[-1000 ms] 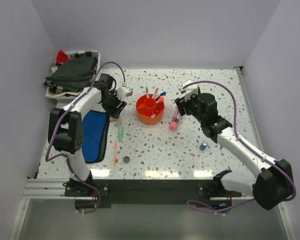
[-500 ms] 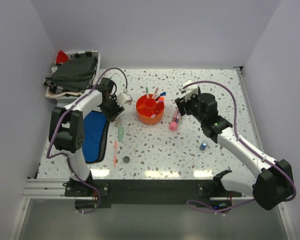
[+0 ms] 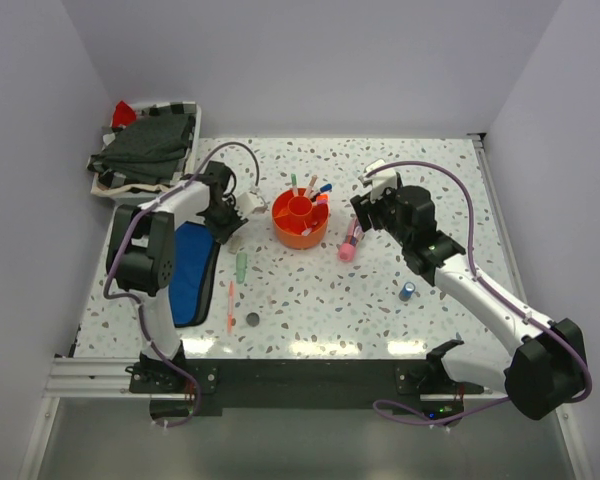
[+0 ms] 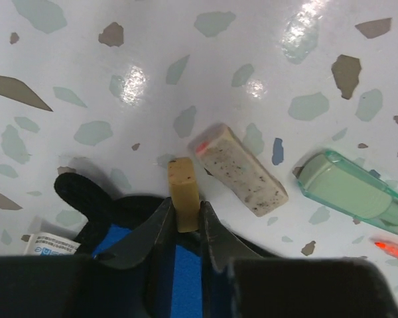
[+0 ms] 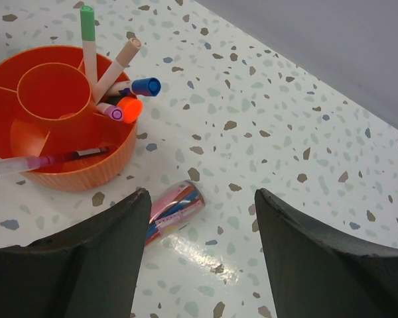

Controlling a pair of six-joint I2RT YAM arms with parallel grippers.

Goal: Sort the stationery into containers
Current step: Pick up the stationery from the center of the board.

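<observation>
Top view: the left tool point(image 3: 230, 222) sits left of centre, at the upper right corner of the blue pouch point(image 3: 188, 265); the right tool point(image 3: 365, 215) sits right of the orange organiser point(image 3: 300, 220), which stands at the middle of the table point(image 3: 430, 180).

Left wrist view: the left tool point(image 4: 184, 222) is clamped on a tan eraser point(image 4: 184, 199), its jaws tight on the eraser's lower end; the black pouch edge point(image 4: 86, 199) lies beneath the jaws at lower left; whether the tan eraser touches the table cannot be told; a speckled eraser point(image 4: 237, 170) lies just beside it, to the right; a green tube point(image 4: 355, 192) lies further right, apart from both.

Right wrist view: the right tool point(image 5: 199, 199) has its jaws wide apart above a pink tube point(image 5: 176, 202), which lies on the table just beside the organiser point(image 5: 73, 175); the organiser holds a green marker point(image 5: 88, 40), a beige marker point(image 5: 119, 63), a blue-capped pen point(image 5: 139, 87), an orange highlighter point(image 5: 123, 109) and a purple pen point(image 5: 46, 160) lying in the outer ring.

Elsewhere in the top view: an orange pen point(image 3: 230, 305) and a dark disc point(image 3: 252, 319) lie at lower left of centre; a blue cylinder point(image 3: 408, 291) stands at lower right; a tray point(image 3: 145, 150) of dark cloth sits at upper left.
</observation>
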